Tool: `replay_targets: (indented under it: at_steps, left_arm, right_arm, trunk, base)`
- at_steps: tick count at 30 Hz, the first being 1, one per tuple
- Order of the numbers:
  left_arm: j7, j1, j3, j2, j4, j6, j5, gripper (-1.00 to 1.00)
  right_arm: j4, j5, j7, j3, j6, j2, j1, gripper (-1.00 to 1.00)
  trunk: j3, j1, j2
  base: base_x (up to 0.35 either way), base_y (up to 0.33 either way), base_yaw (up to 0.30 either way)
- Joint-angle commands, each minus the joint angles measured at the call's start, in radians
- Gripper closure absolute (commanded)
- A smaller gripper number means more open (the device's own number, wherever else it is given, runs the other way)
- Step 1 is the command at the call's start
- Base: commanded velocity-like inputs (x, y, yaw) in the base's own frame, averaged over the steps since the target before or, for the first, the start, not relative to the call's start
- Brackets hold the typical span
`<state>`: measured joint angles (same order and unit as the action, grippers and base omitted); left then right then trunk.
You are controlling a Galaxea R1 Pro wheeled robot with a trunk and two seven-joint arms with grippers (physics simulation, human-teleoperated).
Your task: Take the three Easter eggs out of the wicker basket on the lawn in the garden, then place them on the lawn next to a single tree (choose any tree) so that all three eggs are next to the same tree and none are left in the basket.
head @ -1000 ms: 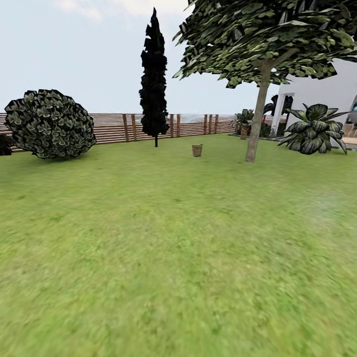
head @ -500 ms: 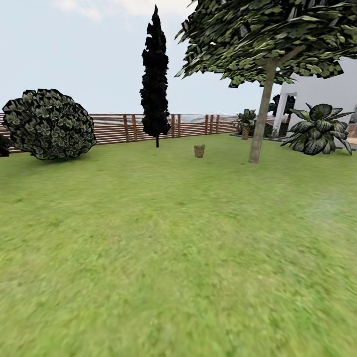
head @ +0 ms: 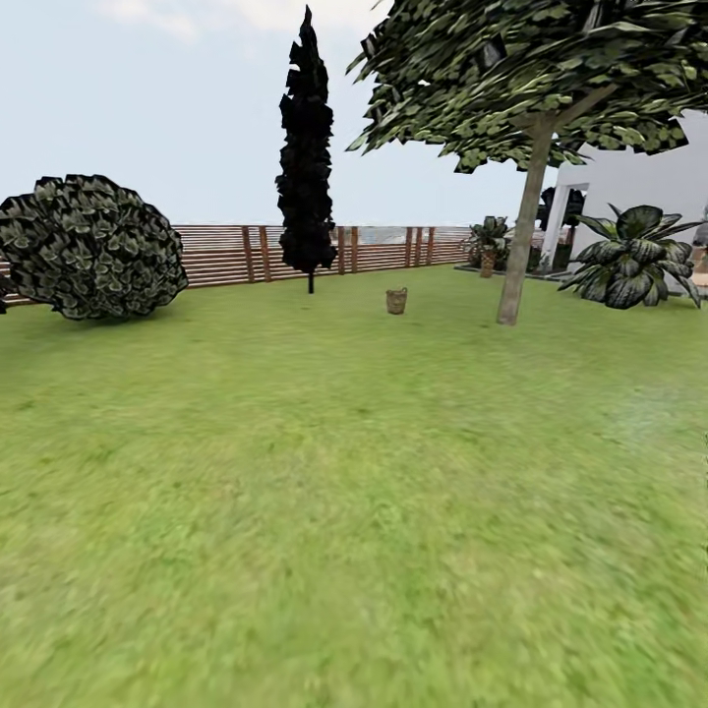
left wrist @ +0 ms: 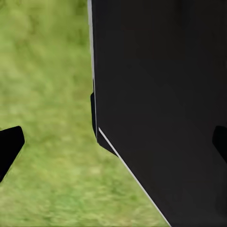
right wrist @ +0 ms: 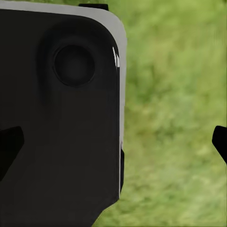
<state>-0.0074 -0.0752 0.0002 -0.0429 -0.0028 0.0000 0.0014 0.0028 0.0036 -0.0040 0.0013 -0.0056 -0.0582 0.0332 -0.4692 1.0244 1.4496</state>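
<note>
Woven wicker basket, slatted wood fence, glossy blk robot panel

The wicker basket is sitting far off on the lawn, too small for its weave or contents to be made out (any eggs inside are hiding below the rim). The tree is losing its canopy past the top and right edges. The near grass is smearing into blur. In the left wrist view a black robot panel is blocking most of the ground, and a dark housing is doing likewise in the right wrist view; only dark fingertip slivers are poking in at the edges.
</note>
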Motion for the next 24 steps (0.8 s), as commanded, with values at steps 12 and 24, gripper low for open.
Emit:
replay_targets:
  at_steps: [12,24]
  left_arm:
    - [0.0,0.0,0.0,0.0,0.0,0.0,0.0,-1.0]
    - [0.0,0.0,0.0,0.0,0.0,0.0,0.0,-1.0]
  right_arm:
    - [0.0,0.0,-0.001,0.0,-0.001,0.0,0.001,-1.0]
    - [0.0,0.001,-0.001,0.002,-0.001,0.0,0.001,-1.0]
  trunk:
    - [-0.001,0.001,0.0]
    - [-0.001,0.001,0.0]
  base:
    - [0.32,0.124,-0.107]
    - [0.335,0.009,-0.09]
